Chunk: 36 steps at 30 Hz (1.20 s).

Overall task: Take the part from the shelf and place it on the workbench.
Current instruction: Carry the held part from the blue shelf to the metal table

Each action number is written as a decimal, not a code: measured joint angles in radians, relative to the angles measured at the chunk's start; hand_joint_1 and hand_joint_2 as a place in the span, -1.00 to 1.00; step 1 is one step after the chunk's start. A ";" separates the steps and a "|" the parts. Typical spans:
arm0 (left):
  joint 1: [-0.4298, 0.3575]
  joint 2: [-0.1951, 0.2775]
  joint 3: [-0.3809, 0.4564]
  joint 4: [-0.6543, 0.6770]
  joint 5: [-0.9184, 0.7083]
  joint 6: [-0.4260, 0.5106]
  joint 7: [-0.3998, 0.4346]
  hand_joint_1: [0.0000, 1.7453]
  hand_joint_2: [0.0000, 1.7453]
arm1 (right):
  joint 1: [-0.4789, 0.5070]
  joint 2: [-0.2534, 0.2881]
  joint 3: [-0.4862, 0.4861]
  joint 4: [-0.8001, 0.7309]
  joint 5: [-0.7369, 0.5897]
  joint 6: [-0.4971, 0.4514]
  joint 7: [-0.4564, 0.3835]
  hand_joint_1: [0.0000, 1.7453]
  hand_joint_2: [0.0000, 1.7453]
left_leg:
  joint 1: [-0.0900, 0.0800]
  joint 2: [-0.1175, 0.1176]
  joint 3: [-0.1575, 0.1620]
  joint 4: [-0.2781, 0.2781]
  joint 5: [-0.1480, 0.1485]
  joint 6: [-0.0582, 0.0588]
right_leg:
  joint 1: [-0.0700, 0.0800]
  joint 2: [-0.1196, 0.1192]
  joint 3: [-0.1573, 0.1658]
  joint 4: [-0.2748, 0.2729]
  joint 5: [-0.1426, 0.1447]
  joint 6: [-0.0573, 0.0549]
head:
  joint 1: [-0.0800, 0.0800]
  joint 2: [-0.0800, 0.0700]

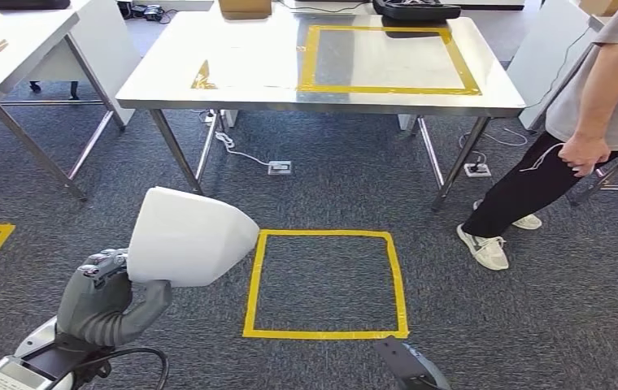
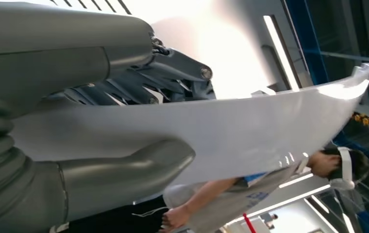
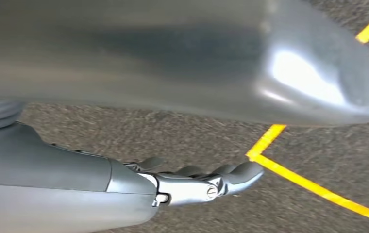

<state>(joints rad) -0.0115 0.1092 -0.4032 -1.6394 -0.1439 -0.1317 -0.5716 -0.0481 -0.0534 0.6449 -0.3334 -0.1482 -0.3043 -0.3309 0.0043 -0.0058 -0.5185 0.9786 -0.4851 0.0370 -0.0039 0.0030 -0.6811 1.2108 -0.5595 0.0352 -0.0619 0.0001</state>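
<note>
**Left hand carrying the white part, workbench straight ahead**

So the left hand (image 1: 104,296) has the white part (image 1: 188,237) held up over the grey carpet (image 1: 330,187), down in the lower left of the head view. The thumb sits under the part and the darker fingers are on the other side, so it's pinched between them; the left wrist view shows that clearly, thumb (image 2: 124,170) pressed against one face of the part (image 2: 231,126) and fingers behind it.

The part is a smooth white shell, wide and blunt at the hand end, tapering to a rounded tip that points right, toward the yellow tape square (image 1: 326,283) on the floor. Its long axis runs roughly left to right and about level.

The right hand (image 3: 207,182) hangs low over the carpet near a yellow tape line (image 3: 313,187), holding nothing, fingers stretched out fairly straight and close together.

The steel workbench (image 1: 232,77) with its own yellow tape rectangle (image 1: 387,58) is ahead, well apart from the part. A person (image 1: 598,122) stands by the bench's right end.
</note>
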 joint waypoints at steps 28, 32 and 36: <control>-0.047 -0.004 -0.005 0.025 0.014 0.013 -0.027 1.00 1.00 | -0.001 -0.023 -0.018 0.000 -0.003 -0.020 0.000 -1.00 -1.00 | 0.007 -0.002 -0.060 0.048 0.009 -0.024 | -0.017 0.003 0.099 -0.144 0.039 0.015 | 0.002 0.000; -0.052 -0.005 -0.005 0.025 0.010 0.010 -0.023 1.00 1.00 | -0.001 -0.026 -0.019 0.000 -0.003 -0.016 0.000 -1.00 -1.00 | 0.004 0.001 -0.055 0.047 0.003 -0.010 | -0.013 0.002 -0.027 0.073 -0.038 0.019 | 0.004 0.000; -0.057 -0.004 -0.005 0.024 0.002 0.005 -0.012 1.00 1.00 | -0.004 -0.024 -0.019 -0.001 -0.002 -0.010 0.003 -1.00 -1.00 | 0.002 -0.001 -0.038 0.049 -0.012 -0.014 | -0.012 0.002 0.023 -0.073 0.081 0.010 | 0.003 0.000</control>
<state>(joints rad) -0.0685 0.1049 -0.4086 -1.6157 -0.1416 -0.1263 -0.5834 -0.0523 -0.0778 0.6264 -0.3342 -0.1499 -0.3147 -0.3282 0.0058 -0.0072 -0.5563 1.0281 -0.4973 0.0233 -0.0158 0.0050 -0.6586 1.1375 -0.4783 0.0448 -0.0585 0.0002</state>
